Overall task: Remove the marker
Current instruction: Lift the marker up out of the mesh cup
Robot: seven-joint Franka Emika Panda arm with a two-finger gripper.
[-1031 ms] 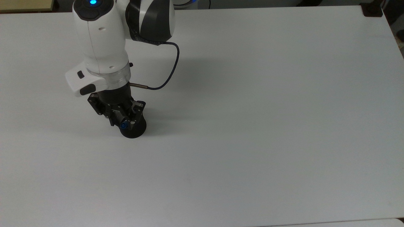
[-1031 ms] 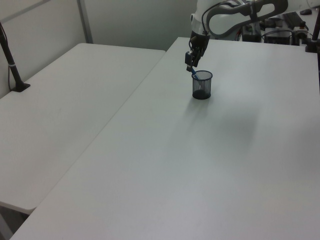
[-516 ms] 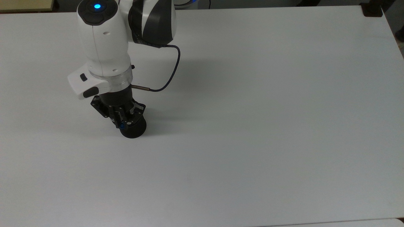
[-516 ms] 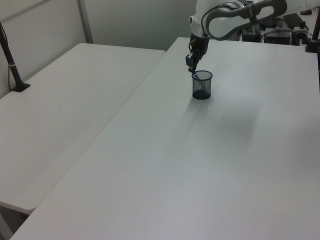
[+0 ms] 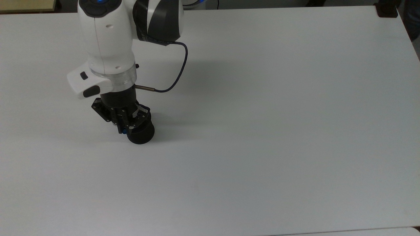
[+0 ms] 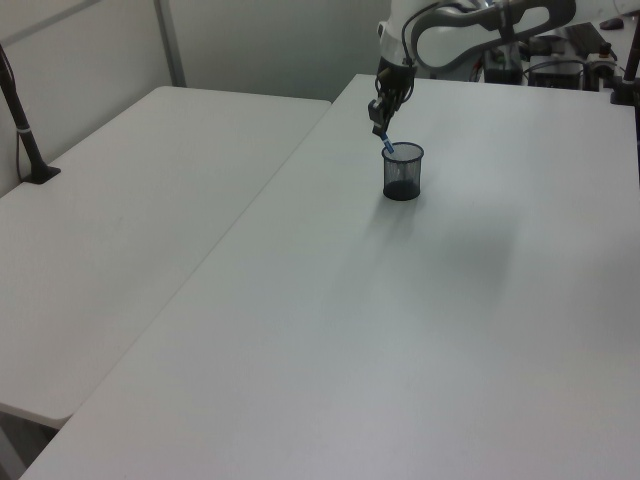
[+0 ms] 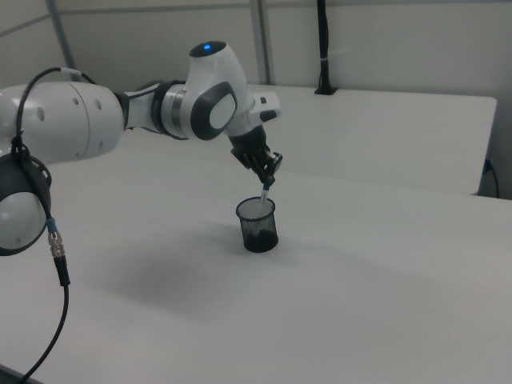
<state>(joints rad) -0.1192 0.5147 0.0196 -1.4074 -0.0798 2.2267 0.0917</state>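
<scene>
A: What are the fingers [image 7: 268,181] doing?

B: They are pinched tight on the top of the marker [image 7: 265,195]. In the right view the marker is white with a bit of blue, and it leans.

A: Where is the marker?

B: Its top end is in the gripper [image 6: 380,130]. Its low end still dips inside the black mesh cup [image 7: 258,225]. So it is partly out, not all the way.

A: Is that new?

B: Yes. A second ago the fingers were spread apart around the blue cap. Half a second ago they were closing on it, right down at the cup's rim. Now they are shut and have gone up a little. In the left view there is a small gap between the gripper and the cup [image 6: 403,171], and the marker [image 6: 388,150] bridges it.

A: Did the cup move?

B: Just a tiny bit. In the top view the cup [image 5: 141,133] sits slightly more to the top view's right than before. It still stands upright on the white counter [image 5: 279,114].

A: And the arm?

B: The white arm [image 5: 106,42] reaches down from the top view's upper left, with a thin dark cable [image 5: 178,73] looping beside it. In the top view a spot of blue [image 5: 124,131] peeks out under the gripper [image 5: 124,126].
</scene>
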